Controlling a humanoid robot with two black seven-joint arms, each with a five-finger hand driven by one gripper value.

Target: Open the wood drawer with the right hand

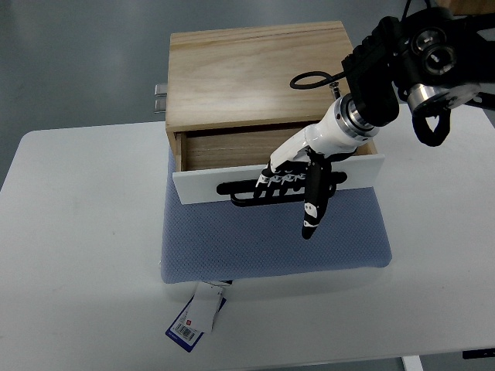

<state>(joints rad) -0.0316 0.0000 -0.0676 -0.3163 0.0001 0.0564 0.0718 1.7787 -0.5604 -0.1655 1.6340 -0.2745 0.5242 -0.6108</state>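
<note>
Right hand [290, 182] hooks curled fingers [272, 178] on black handle [255, 189]; wood drawer [278, 174] partly out toward 6 o'clock. Risk: fingers slipping off, or whole box [259, 73] sliding on blue mat [271, 239].

Right robot hand [298, 184] apparently curled, one finger extended.

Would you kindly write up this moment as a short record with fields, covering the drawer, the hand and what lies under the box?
drawer: white-fronted drawer partly pulled out of the wooden box
handle: black handle on the drawer front
right hand: right hand curled on the handle, one finger pointing down past the front
left hand: not in view
underlay: blue mat beneath the box, with a tag at its near edge
surface: white table
</note>
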